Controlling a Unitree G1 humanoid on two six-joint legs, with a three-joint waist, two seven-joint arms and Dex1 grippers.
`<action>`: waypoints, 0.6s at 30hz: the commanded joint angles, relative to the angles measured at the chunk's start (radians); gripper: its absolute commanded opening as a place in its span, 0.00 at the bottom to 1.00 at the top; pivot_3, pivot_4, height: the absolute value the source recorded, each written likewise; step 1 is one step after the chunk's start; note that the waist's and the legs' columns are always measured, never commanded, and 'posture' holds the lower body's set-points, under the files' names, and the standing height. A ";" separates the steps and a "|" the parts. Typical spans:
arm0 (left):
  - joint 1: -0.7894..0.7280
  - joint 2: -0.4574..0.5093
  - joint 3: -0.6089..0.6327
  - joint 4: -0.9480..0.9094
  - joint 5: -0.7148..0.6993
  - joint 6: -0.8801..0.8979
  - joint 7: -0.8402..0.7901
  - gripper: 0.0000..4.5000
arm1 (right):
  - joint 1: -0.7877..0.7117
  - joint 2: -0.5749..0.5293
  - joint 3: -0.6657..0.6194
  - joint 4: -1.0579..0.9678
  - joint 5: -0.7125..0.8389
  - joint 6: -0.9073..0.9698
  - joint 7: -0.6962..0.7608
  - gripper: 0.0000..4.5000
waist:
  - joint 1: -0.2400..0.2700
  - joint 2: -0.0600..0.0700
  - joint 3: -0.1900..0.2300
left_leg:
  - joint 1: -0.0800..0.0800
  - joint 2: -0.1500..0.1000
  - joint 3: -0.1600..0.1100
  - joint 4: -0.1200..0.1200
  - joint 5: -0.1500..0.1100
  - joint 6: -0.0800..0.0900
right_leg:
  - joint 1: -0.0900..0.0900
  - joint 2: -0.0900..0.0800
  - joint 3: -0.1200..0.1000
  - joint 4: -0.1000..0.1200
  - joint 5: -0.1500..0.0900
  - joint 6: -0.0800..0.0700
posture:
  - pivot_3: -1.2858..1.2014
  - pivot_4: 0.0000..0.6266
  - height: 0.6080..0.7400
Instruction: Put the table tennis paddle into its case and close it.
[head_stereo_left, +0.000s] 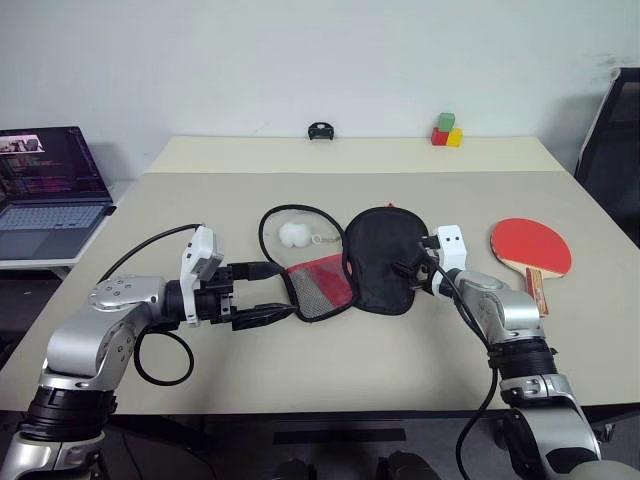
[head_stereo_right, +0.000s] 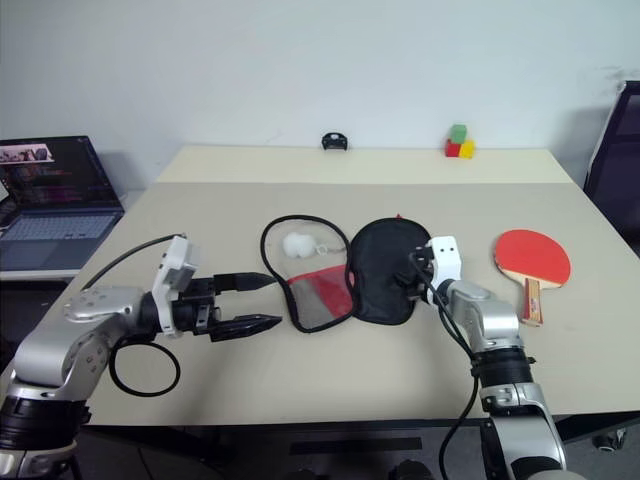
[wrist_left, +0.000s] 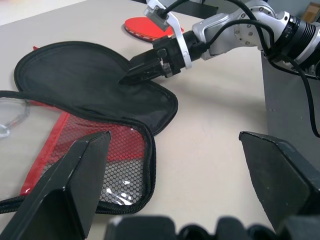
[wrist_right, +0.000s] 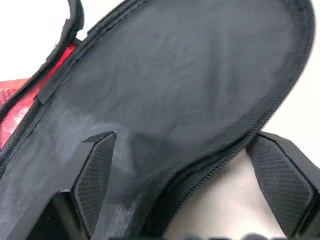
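While right gripper (head_stereo_left: 412, 272) straddles the case (head_stereo_left: 383, 262) edge, jaws apart; left gripper (head_stereo_left: 262, 291) apart, empty, beside the case.

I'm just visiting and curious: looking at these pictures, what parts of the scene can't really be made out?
- Whether the right claw touches the case: in the head views the claw covers that spot.
- The small black thing at the table's far edge: too small to identify.
- The laptop screen's content: too small to read.
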 joint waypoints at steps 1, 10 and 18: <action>-0.003 0.003 0.014 -0.022 -0.006 -0.007 0.004 1.00 | -0.020 0.000 0.005 -0.017 -0.009 -0.029 0.001 0.98 | 0.000 0.000 0.000 | 0.000 0.000 0.000 0.000 0.000 0.000 | 0.000 0.000 0.000 0.000 0.000 0.000 | 0.52 0.24 1.00; -0.011 -0.001 0.011 -0.028 -0.008 0.000 0.013 1.00 | -0.027 0.013 -0.038 -0.003 -0.018 -0.027 -0.061 0.47 | 0.000 0.000 0.000 | 0.000 0.000 0.000 0.000 0.000 0.000 | 0.000 0.000 0.000 0.000 0.000 0.000 | 0.52 0.24 1.00; -0.015 -0.001 0.006 -0.029 -0.011 0.001 0.017 1.00 | -0.025 -0.002 -0.043 -0.005 -0.027 -0.003 -0.090 0.01 | 0.001 0.000 0.000 | 0.000 0.000 0.000 0.000 0.000 0.000 | 0.000 0.000 0.000 0.000 0.000 0.000 | 0.52 0.24 1.00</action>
